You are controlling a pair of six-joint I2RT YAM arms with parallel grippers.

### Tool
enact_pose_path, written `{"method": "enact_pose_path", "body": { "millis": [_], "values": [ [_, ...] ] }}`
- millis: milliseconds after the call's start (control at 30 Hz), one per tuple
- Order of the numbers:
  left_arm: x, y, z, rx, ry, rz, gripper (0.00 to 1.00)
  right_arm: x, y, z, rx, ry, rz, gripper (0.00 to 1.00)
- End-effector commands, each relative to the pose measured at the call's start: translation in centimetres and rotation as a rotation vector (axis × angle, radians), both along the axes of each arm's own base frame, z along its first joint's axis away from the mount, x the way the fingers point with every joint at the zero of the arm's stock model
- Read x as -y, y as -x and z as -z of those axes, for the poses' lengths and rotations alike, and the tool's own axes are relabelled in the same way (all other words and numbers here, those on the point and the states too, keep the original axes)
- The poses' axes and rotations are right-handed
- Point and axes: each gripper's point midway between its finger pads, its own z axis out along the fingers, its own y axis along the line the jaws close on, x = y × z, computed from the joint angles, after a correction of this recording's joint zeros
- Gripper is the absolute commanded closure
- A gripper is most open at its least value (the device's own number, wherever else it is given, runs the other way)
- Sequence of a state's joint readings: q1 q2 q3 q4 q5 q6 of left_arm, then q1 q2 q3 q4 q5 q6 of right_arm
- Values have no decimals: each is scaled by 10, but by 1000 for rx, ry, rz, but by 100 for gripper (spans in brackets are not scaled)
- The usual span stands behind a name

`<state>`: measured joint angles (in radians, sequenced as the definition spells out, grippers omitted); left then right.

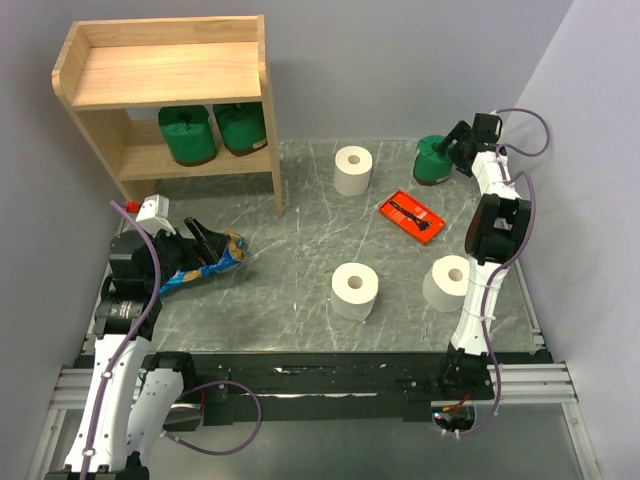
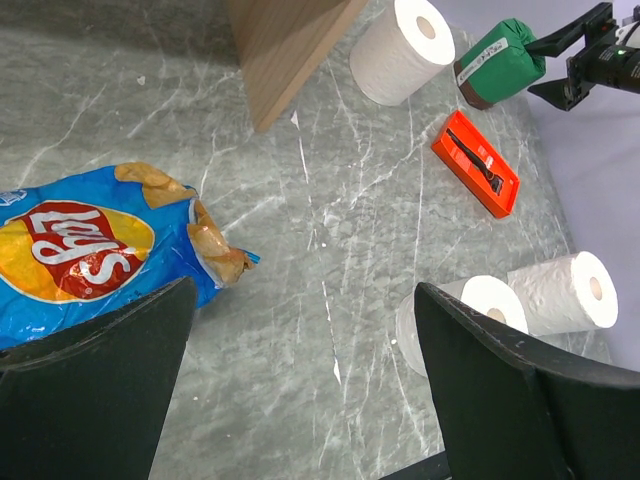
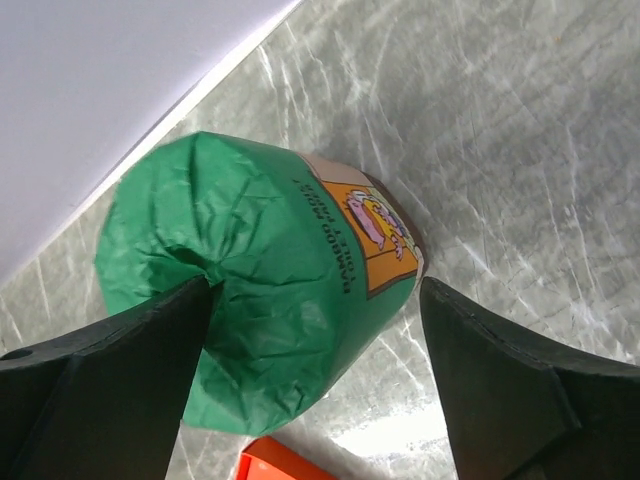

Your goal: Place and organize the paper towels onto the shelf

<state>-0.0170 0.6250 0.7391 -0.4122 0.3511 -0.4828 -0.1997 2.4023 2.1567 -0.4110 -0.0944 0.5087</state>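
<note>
1. The right pincer (image 3: 315,287) stands wide, with one finger on each side of a green roll (image 3: 250,240). The roll stands on end on the table (image 3: 520,150) and fills most of the gap between the fingers.
2. One finger overlaps the crinkled top of the wrapper. Whether either finger presses on the roll cannot be told.
3. A corner of an orange tray (image 3: 265,462) shows just beside that roll, under the right pincer.
4. The left pincer (image 2: 305,290) is also spread wide, with only bare table between its fingers.
5. A chip bag (image 2: 80,250) lies just beside its left finger and partly under it.
6. A first white roll (image 2: 490,300) and a second white roll (image 2: 565,290) stand side by side just beyond its right finger.
7. A third white roll (image 2: 405,45) stands well ahead of the left pincer.
8. The shelf (image 1: 165,70) is ahead of the left pincer and well apart from the right one. A pair of green rolls (image 1: 190,135) sits side by side on its lower board.
</note>
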Motion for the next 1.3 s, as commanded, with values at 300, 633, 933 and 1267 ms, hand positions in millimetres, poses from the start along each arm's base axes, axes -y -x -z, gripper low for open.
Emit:
{"method": "enact_pose_path", "body": {
  "millis": [300,633,933,1267],
  "values": [
    [0,-3,-10,41,-14,3,4,0,-13,-4,32,-13,31,25],
    [0,-4,-8,35,-14,4,4,-9,-10,-47,107,-45,18,47],
    [-3,-4,-9,40,-17,-17,4,-15,9,-137,237,-18,-14,54],
    [-5,-3,-9,44,-17,-25,4,-38,60,-208,291,-31,-95,57]
  ]
}}
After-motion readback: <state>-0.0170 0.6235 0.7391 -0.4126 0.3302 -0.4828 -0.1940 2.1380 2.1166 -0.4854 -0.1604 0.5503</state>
